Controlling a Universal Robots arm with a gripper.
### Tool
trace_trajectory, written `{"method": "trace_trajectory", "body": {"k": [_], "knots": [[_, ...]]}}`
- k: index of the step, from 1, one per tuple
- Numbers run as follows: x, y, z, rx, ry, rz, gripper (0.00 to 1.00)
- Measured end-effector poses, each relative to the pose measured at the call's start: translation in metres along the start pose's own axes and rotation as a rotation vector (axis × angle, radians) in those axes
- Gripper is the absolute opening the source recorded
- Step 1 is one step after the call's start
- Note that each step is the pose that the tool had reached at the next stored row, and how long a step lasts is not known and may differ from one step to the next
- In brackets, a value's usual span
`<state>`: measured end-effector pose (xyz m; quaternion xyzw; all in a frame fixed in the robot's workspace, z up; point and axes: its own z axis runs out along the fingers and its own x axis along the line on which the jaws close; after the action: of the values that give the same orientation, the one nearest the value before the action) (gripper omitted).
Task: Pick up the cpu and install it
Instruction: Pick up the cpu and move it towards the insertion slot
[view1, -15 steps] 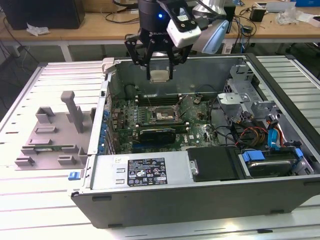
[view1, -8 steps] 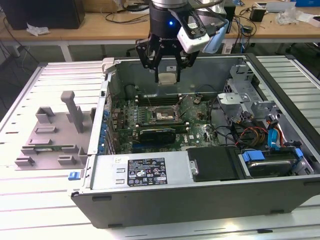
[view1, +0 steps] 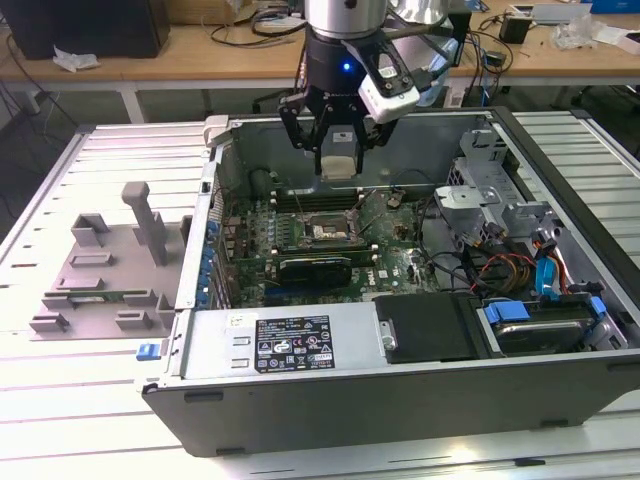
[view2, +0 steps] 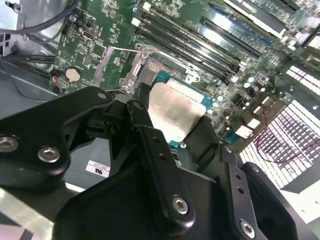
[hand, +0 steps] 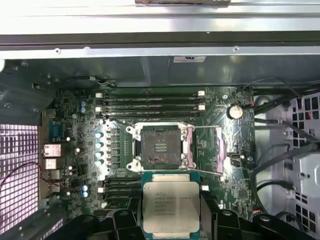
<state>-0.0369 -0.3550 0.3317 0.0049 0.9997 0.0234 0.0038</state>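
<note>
End effector (view1: 338, 166) grips the cpu (hand: 171, 207) by its edges over the open socket (hand: 160, 146). It wants to be level and squared up, with no tilt.

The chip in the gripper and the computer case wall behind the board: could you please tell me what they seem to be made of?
Chip, held in the gripper: the top looks like silver-grey metal with a dull, brushed sheen. The thin rim is green, probably circuit-board laminate.
Case wall: seemingly bare sheet steel, matte grey, with folded edges and small fasteners.
</note>
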Motion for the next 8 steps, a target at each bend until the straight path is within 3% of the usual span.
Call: {"method": "trace_trajectory", "body": {"k": [8], "knots": [[0.0006,0.0066,0.0157,-0.0016,0.0018,-0.044,0.55]]}}
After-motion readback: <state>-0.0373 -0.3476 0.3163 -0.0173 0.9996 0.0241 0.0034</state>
